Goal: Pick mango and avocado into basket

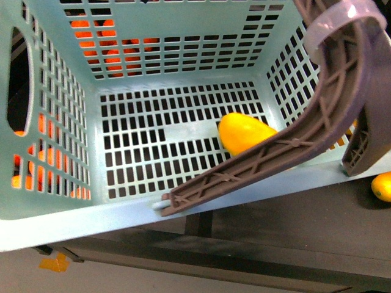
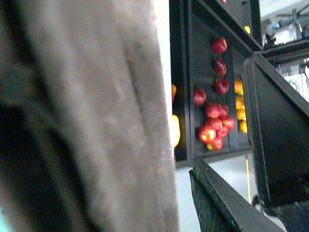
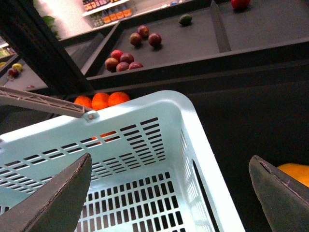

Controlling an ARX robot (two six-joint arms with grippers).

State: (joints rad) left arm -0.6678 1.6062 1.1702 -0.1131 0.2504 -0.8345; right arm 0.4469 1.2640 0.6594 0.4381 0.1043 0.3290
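One of the two fruits is already in place. Round orange fruits [image 1: 46, 162] show through the slotted left wall of the large rectangular pale turquoise plastic basket [image 1: 55, 217]; they lie outside it. Toward the right of the basket floor rests the elongated, smooth yellow-orange mango [image 1: 243, 132], partly crossed by the brown arched ribbed handle [image 1: 287, 146] that leans over the near rim. Farther right, outside the basket on the dark tabletop [image 1: 293, 207], lies another yellow-orange fruit [image 1: 382, 186], cut by the frame edge. No dark green fruit is seen inside the basket.

Of the left pincer nothing can be told, wide or narrow: its wrist view is mostly blocked by a blurred grey-brown surface, with red apples [image 2: 215, 126] on dark shelving beyond. The right pincer [image 3: 170, 162] is spread wide and holds nothing, poised above a corner of the basket. On a far shelf in that view sits a small dark green fruit, probably the avocado [image 3: 185, 19], though too small to confirm.

Judged progress is about half: the mango is delivered, and the avocado is yet to be fetched and dropped in.
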